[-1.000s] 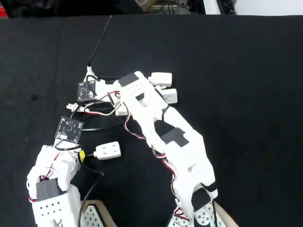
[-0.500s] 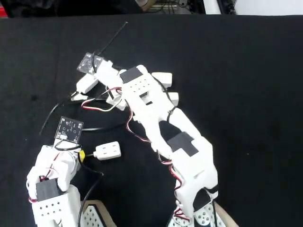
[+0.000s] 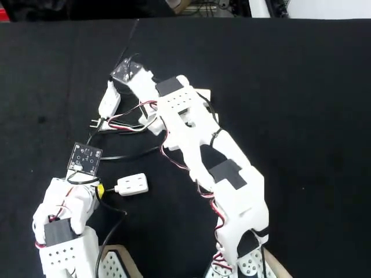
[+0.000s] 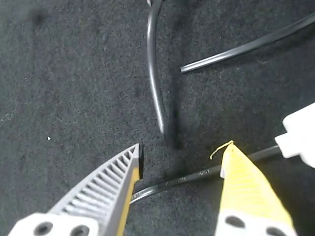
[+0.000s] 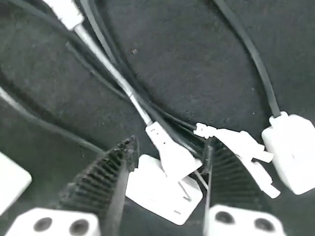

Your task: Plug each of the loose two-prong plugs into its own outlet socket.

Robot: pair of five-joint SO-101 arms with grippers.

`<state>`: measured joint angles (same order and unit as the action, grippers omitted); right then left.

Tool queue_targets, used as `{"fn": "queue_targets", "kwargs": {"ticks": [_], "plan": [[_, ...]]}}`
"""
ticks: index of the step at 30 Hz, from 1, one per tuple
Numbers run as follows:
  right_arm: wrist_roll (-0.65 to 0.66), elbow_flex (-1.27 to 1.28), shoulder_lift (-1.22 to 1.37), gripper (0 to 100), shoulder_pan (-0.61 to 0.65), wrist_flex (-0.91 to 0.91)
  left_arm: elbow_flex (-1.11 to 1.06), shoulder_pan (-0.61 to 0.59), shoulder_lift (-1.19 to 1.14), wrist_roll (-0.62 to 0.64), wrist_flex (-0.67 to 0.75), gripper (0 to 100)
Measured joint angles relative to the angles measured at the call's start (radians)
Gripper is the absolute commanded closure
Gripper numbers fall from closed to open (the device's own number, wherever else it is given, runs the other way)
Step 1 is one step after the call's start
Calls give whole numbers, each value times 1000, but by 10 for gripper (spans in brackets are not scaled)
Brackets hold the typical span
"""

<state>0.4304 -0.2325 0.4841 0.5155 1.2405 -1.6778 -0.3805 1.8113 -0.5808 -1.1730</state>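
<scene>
White plug: lies in the gap of the right claw. Its white lead runs away from the claw, and a flat white piece sits deeper in the same gap.
Second plug: just beside the right claw and outside its gap, with both prongs bare.
Long plug: in the high view, just beside the right claw's wrist, on the side toward the left claw. Its bare prongs point to the left of the picture.
Outlet block: just beside the left claw on its yellow side, and apart from every plug.
Far outlet block: partly under the right arm and well apart from the left claw.
Right claw, state: it cannot be told whether it grips the white plug or merely straddles it.
Left claw, state: open in the left wrist view, where the claw has its grey and yellow fingers spread. A black cable crosses between them on the table.
Change over one second: the right arm has swung its wrist away from the left claw and farther up the table. It now covers more of the far outlet block.
Change over half a second: the long plug lies almost where it lay, while the wrist has moved off to one side of it. A thin black cable beyond the right claw has swung to a new slant.
Unchanged: the left claw and the outlet block keep their places.
</scene>
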Motion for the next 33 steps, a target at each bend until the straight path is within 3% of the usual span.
{"fn": "queue_targets", "kwargs": {"ticks": [6,12,20,33], "plan": [[207,-40,0,846,0,137,0,0,0,0,0,737],[431,-48,0,846,-6,141,0,0,0,0,0,737],[583,54,0,847,-66,55,0,0,0,0,0,737],[660,140,-14,851,-71,-48,0,0,0,0,0,737]]}}
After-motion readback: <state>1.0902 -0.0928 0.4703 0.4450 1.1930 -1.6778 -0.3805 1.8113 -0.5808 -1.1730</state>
